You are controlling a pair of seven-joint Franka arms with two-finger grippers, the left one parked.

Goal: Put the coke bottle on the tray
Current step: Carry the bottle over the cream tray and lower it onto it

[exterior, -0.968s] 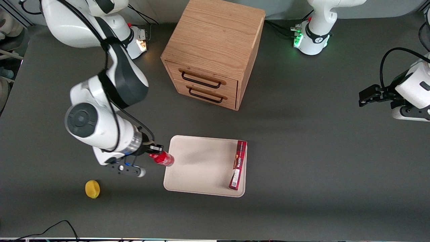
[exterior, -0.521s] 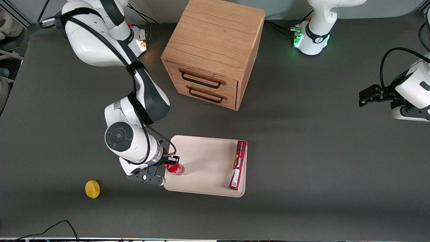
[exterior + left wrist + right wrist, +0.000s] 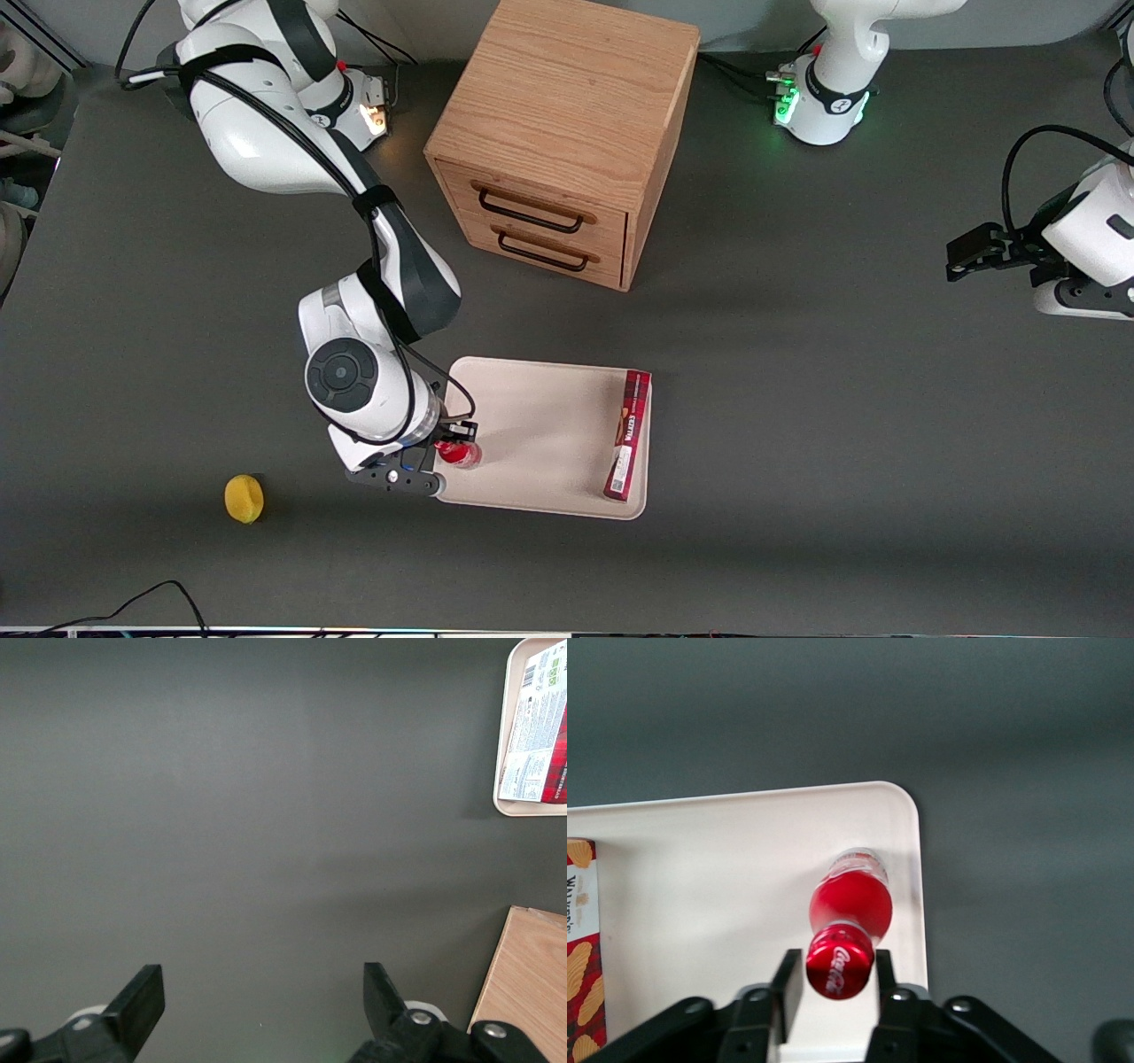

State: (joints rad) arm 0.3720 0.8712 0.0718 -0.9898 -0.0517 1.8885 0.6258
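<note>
From the front, my claw (image 3: 454, 436) hangs over the tray (image 3: 540, 416), at its edge toward my working arm's end of the tabletop (image 3: 797, 399), with the coke bottle (image 3: 459, 453) under it and within the tray's outline. The flat dark-red box (image 3: 627, 436) lies along the tray's edge toward the parked arm's end, well apart from the bottle; a yellow fruit (image 3: 244, 498) sits alone on the tabletop near my arm, and the wooden drawer cabinet (image 3: 560, 142) stands farther from the front camera than the tray. The parked arm's wrist camera shows only a tray corner (image 3: 507, 744) with the box (image 3: 540, 722) on it and part of the wooden cabinet (nothing that bears on my grip). From my own wrist, the claw (image 3: 837, 979) is opening around the coke bottle (image 3: 850, 908) at its red cap, one finger (image 3: 786, 988) either side, and the silvery base points down at the tray (image 3: 700, 877) near its rounded corner. Whether the base touches the tray I cannot say for certain. I judge the carrying done; what is left is to finish letting go and lift away.
</note>
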